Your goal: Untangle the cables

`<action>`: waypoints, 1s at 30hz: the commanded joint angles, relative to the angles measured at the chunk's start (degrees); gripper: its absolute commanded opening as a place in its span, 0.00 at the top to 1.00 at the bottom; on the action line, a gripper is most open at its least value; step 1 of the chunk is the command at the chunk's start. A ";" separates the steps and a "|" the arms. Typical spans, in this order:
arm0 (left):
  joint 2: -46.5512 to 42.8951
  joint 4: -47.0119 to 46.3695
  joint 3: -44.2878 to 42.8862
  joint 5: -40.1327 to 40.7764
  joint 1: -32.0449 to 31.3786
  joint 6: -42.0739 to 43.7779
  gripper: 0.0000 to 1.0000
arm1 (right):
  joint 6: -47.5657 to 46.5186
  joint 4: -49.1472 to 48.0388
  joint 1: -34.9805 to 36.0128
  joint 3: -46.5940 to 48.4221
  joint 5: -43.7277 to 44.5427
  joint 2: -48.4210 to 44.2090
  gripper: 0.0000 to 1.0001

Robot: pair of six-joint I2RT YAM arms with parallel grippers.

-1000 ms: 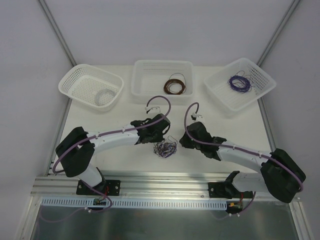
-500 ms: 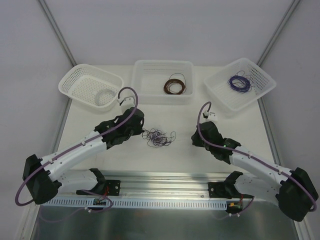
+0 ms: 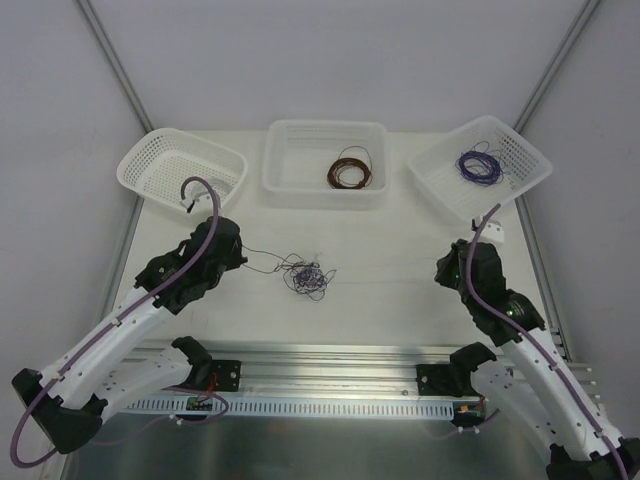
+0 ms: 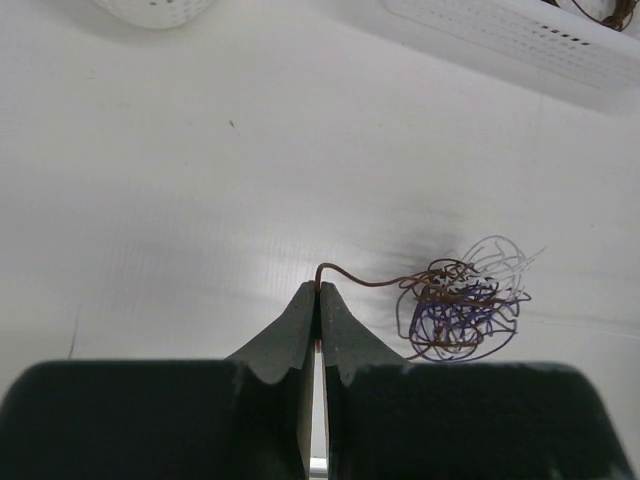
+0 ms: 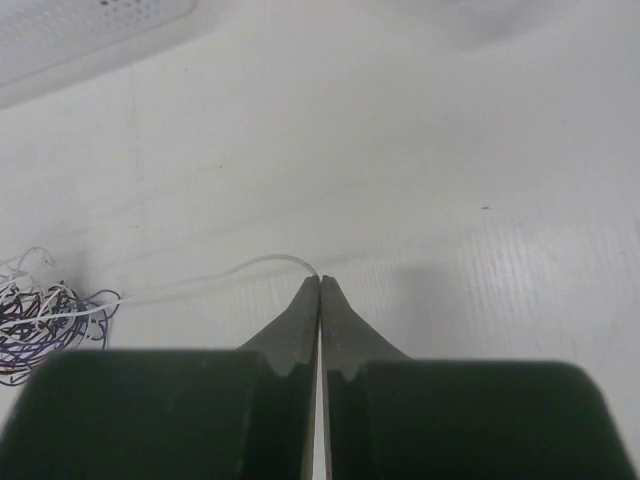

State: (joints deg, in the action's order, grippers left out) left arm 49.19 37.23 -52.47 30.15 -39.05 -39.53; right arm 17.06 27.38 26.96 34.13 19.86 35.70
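- The cables (image 3: pixel 305 277) lie as one small loose clump of purple, brown and whitish wire on the bench (image 3: pixel 400 250). The clump is a little left of the middle and nearer the near edge than the far one.
- The left gripper (image 3: pixel 236 252) is high over the bench, left of the clump and apart from it, towards the left edge. Its wrist view shows the jaws pressed together with no gap, pinching the end of a brown strand (image 4: pixel 372 283).
- That brown strand rises in a short hook from the fingertips (image 4: pixel 308 300), then runs right into the clump. In the top view it shows as a thin dark line between gripper and clump.
- The right gripper (image 3: pixel 447 272) is well to the right of the clump, towards the right edge. Its jaws are also closed tight, nipping the end of a white strand (image 5: pixel 200 277).
- The white strand arcs from those fingertips (image 5: pixel 305 305) leftwards to the clump, which sits at the left edge of that wrist view. In the top view this strand is too fine to make out.
- The clump rests on the bench between the two grippers, touched by neither and joined to each only by its one strand.
- Three white containers stand along the far edge. The left basket (image 3: pixel 150 160) is at the far left corner.
- The middle bin (image 3: pixel 325 130) holds a brown coil (image 3: pixel 350 170).
- The right basket (image 3: pixel 520 160) is at the far right corner and holds a purple coil (image 3: pixel 478 165).
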 commanded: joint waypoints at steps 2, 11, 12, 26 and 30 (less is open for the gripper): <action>-1.20 5.03 -2.63 4.30 1.78 3.40 1.00 | -5.10 9.26 -3.40 8.40 2.47 -3.62 0.99; -1.03 8.47 -5.45 6.50 3.01 5.25 1.00 | -8.09 15.34 -4.72 25.09 2.39 -5.56 0.99; -0.76 8.56 -5.28 6.24 3.10 4.90 1.00 | -8.36 15.34 -4.72 26.41 1.86 -5.21 0.99; 12.58 5.22 6.32 0.79 3.10 -2.22 1.00 | -13.81 12.62 -4.72 49.00 -16.68 2.08 0.99; 16.72 1.45 9.05 -1.23 3.19 -3.62 1.00 | -14.60 10.69 -4.72 57.00 -22.13 5.16 0.99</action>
State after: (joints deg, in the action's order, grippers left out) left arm 63.90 41.74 -44.77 30.35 -36.62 -40.49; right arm 4.51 42.15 22.48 85.95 4.21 39.33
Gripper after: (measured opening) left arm 0.009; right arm 0.012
